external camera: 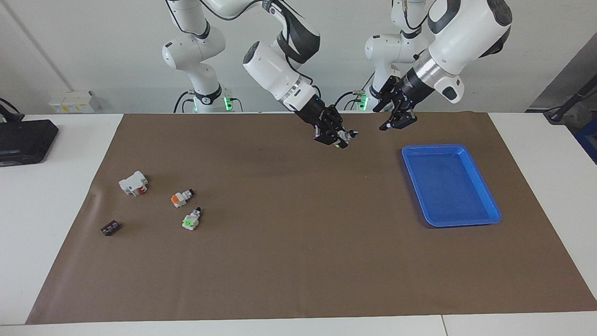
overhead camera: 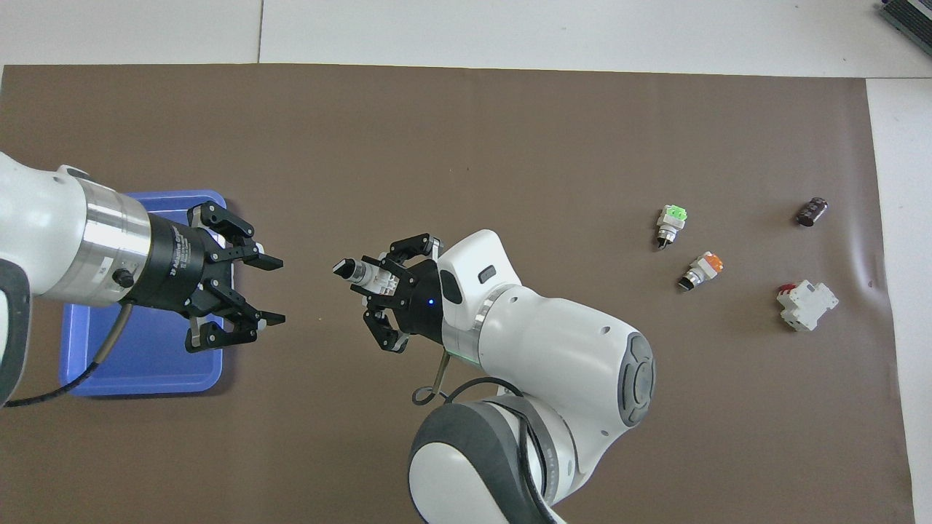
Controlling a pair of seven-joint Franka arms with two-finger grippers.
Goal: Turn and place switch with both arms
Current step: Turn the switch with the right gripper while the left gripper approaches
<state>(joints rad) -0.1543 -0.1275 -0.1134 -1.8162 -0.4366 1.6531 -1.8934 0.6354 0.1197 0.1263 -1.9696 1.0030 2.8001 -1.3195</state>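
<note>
Going across the overhead view from its left edge: the left gripper [overhead camera: 271, 290] comes in pointing steeply down at nine o'clock, its wrist above the blue tray [overhead camera: 145, 371] and its tips out over the brown mat [overhead camera: 466, 145]. Its two fingers [overhead camera: 266, 262] stand well apart, with nothing between them, and in that view they point toward three o'clock.

Near the middle, the right gripper [overhead camera: 368, 280] is up in the air over the mat, pointing toward nine o'clock. It is clamped on the switch [overhead camera: 358, 272], a small white piece whose black knob sticks out toward the left gripper; a clear gap lies between the knob and the left fingertips. In the facing view the same pair shows high up, close to the robots' edge of the mat: right gripper [external camera: 342, 137] with the switch [external camera: 345, 136] in its grip, left gripper [external camera: 394, 122] just beside it and empty, the tray [external camera: 485, 193] toward four o'clock from them.

Toward three o'clock, at the right arm's end of the mat, four loose parts lie apart from one another: a green-capped switch [overhead camera: 670, 224], an orange-capped switch [overhead camera: 702, 270], a white block with red [overhead camera: 807, 305], and a small dark part [overhead camera: 812, 211] at their one o'clock.
</note>
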